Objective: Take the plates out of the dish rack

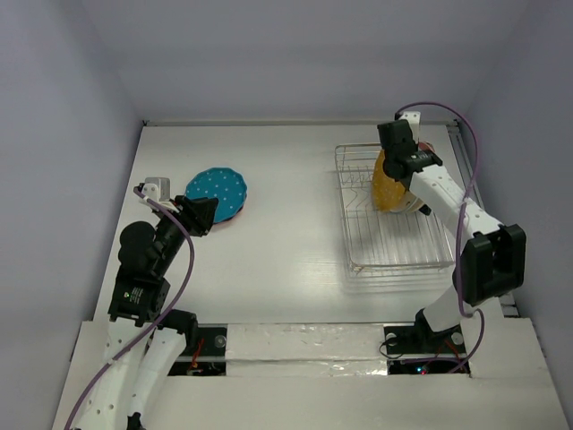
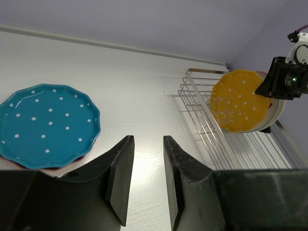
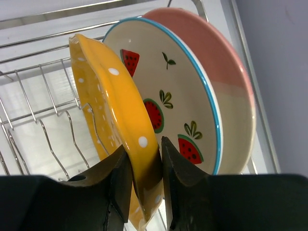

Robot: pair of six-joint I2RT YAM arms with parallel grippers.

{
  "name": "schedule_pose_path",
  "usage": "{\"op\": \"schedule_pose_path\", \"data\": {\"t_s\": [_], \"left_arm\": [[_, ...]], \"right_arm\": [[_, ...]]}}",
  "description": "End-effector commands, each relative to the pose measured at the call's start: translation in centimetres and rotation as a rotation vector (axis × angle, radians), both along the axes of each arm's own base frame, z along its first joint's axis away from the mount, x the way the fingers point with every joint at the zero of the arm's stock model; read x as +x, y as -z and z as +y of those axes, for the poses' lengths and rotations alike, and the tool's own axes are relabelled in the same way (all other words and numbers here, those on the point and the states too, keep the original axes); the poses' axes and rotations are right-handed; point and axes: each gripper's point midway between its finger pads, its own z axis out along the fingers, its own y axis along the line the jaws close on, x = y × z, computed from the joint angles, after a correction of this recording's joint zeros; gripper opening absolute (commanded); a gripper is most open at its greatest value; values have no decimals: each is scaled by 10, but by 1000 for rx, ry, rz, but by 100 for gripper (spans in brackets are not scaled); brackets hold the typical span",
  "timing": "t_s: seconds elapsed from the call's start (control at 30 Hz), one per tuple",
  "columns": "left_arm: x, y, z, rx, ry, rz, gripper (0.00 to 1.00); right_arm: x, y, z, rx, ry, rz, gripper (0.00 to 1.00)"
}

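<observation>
1. Three plates stand on edge at the far right end of the rack: an orange plate in front, a white plate with red fruit close behind it, and a pink-edged plate at the back, against the white one.
2. The orange plate leans a little away from the white one at its top.
3. The right gripper reaches down over the rack, and its jaws are clamped on the orange plate's rim, one finger on each face.
4. Empty prongs fill the near part of the rack.
5. A teal plate lies flat on the table at far left, well apart from the rack.
6. It sits on a red plate, of which only an edge shows.
7. The left gripper is just beside the teal plate, on its near side, with jaws parted and nothing between them.
</observation>
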Motion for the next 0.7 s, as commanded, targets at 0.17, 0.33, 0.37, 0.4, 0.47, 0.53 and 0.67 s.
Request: {"op": "schedule_pose_path", "data": {"t_s": [0.17, 0.33, 0.37, 0.4, 0.47, 0.53, 0.67], "left_arm": [[-5, -31, -1, -15, 9, -87, 28], [-4, -30, -1, -15, 9, -86, 28], [-5, -31, -1, -15, 9, -87, 29], [-4, -30, 0, -13, 7, -86, 29], [-4, -30, 0, -15, 7, -86, 29], [-4, -31, 0, -15, 7, -87, 29], [-4, -30, 0, -14, 6, -84, 29]], "right_arm": [[2, -113, -8, -12, 19, -263, 0], [-7, -136, -5, 59, 13, -336, 0], [-8, -141, -3, 76, 8, -354, 0], [-12, -149, -2, 98, -1, -383, 0], [-12, -154, 0, 137, -2, -422, 0], [-14, -158, 6, 188, -20, -456, 0], [-13, -159, 16, 261, -50, -496, 0]]}}
